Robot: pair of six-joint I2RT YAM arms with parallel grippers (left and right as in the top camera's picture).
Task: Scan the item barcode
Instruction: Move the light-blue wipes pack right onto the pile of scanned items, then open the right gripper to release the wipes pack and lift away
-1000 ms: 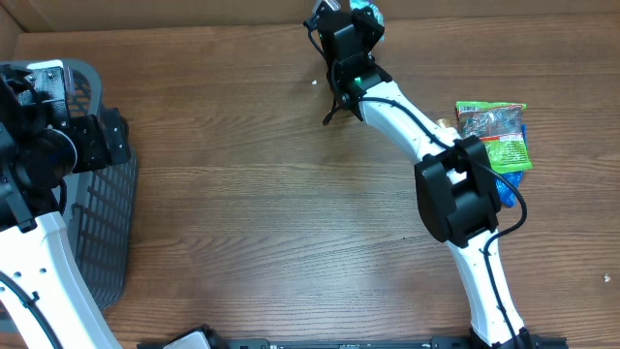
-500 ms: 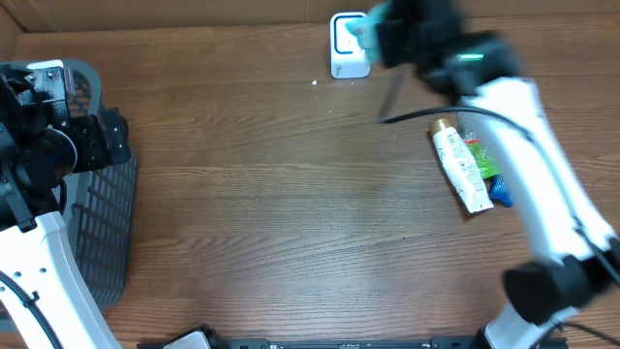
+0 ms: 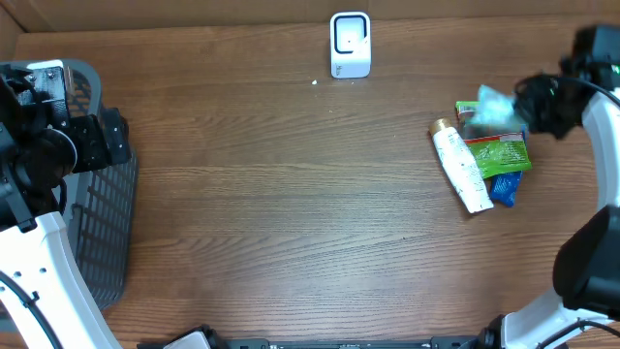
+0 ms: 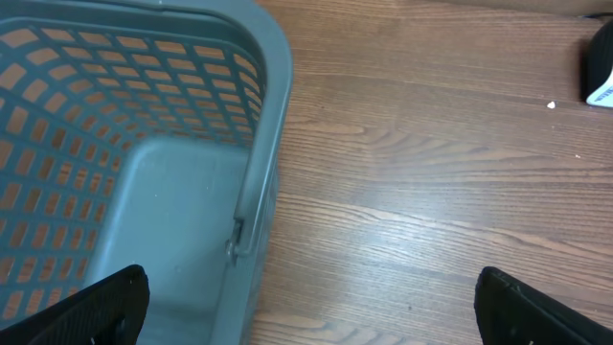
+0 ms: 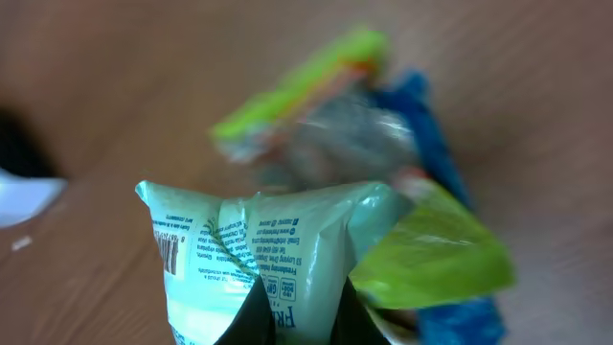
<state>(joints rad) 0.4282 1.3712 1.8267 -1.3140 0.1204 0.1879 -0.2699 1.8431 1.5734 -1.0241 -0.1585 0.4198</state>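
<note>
My right gripper is shut on a pale mint packet; a barcode shows at the packet's left edge. In the overhead view the packet is blurred and hangs over the pile of items at the right, with the right gripper beside it. The white scanner stands at the back middle, far from the packet. My left gripper is open and empty over the rim of the grey basket.
Under the packet lie a white tube, a green pouch and a blue item. The basket stands at the table's left edge. The scanner's edge shows in the left wrist view.
My right arm swung from the scanner at the back to the right side, carrying the packet over the pile. The left arm has not moved.
</note>
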